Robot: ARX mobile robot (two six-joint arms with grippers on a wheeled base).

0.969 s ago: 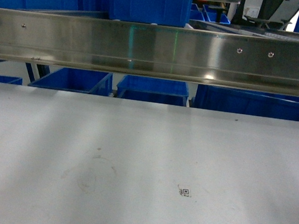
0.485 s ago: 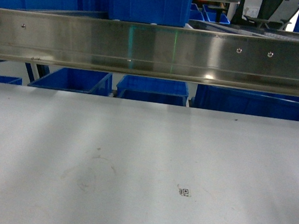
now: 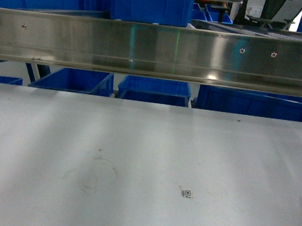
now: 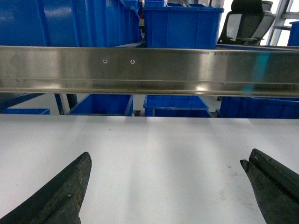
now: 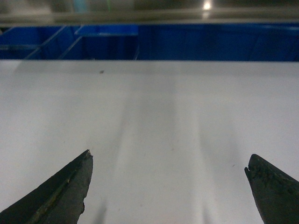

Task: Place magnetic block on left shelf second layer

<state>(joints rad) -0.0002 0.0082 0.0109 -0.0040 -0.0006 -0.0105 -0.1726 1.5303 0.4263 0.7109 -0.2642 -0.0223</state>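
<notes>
Red magnetic block nowhere showing; probably handling as light, stiff and slick, best pinched across two flat opposite faces. Hovering over the bare counter (image 3: pixel 137 144), left claw (image 4: pixel 166 186) and right claw (image 5: pixel 168 186) both spread wide, gripping nothing.

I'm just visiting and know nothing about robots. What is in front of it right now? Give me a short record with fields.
surface: flat white-grey tabletop, with a small square printed marker
above the table: horizontal steel beam with screws
behind: blue crates
left hand: open, nothing between its fingers
right hand: open, nothing between its fingers
red magnetic block: not visible in any view
shelf: not clearly identifiable from these views
far background: an office chair
</notes>
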